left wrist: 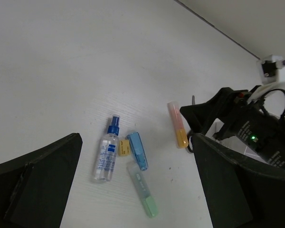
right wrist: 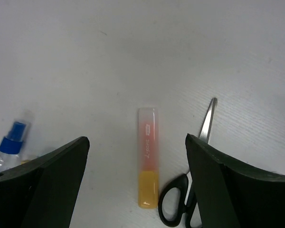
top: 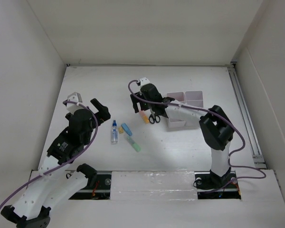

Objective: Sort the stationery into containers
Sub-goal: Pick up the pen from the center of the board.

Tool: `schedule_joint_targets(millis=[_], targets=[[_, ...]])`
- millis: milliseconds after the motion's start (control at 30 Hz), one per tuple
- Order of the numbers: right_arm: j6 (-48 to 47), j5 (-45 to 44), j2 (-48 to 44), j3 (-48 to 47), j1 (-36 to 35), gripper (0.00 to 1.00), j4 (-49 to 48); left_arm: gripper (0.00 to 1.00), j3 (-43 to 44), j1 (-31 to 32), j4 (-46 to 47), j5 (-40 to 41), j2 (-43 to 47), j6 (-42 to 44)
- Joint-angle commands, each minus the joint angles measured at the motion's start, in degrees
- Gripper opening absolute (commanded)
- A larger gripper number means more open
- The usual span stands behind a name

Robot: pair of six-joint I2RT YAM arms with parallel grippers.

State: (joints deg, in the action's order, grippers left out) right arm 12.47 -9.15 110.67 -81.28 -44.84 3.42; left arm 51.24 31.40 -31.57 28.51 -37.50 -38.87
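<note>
Left fingers (left wrist: 38, 180) are spread wide and hover over the tabletop (top: 85, 85), left of the bottle (top: 114, 132). The bottle lies with its cap pointing away. Blue marker (top: 127, 128) and green marker (top: 134, 144) lie nearly end to end, slanting near-right. Right fingers (right wrist: 52, 180) are released and straddle the orange marker (right wrist: 147, 161) without contact; its orange end is nearward. Scissors (top: 154, 118) lie just right of it, tips away. Boxes (top: 185, 102) stand rightmost.

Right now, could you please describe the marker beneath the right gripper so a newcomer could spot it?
Find the white boxes on the right of the table, then the right gripper just left of them. Under its open fingers lies the orange marker, beside the scissors; its pinkish clear cap sets it apart from the blue marker and green marker.
</note>
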Motion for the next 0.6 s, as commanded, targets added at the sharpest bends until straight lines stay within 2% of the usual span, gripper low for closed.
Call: schedule_joint_targets(millis=[0, 233, 367, 500, 533, 567], targets=[[0.7, 2.6, 1.4, -0.3, -0.3, 0.88, 1.9, 1.0, 1.7, 0.1, 1.3, 0.2, 0.8, 0.5], [1.2, 4.4, 4.9, -0.8, -0.9, 0.82, 5.0, 1.0, 1.7, 0.1, 1.3, -0.4, 0.8, 1.0], [1.2, -0.4, 7.3, -0.8, -2.8, 0.78, 7.5, 1.0, 1.7, 0.1, 1.3, -0.4, 0.8, 1.0], [1.8, 2.5, 8.7, -1.3, -1.6, 0.74, 9.1, 1.0, 1.7, 0.1, 1.3, -0.9, 1.3, 1.0], [1.8, 3.3, 8.7, -1.9, -1.6, 0.63, 9.1, 1.0, 1.7, 0.1, 1.3, -0.9, 1.3, 1.0], [1.8, 3.8, 9.2, -1.9, -1.0, 0.59, 9.8, 1.0, 1.7, 0.1, 1.3, -0.9, 1.8, 1.0]])
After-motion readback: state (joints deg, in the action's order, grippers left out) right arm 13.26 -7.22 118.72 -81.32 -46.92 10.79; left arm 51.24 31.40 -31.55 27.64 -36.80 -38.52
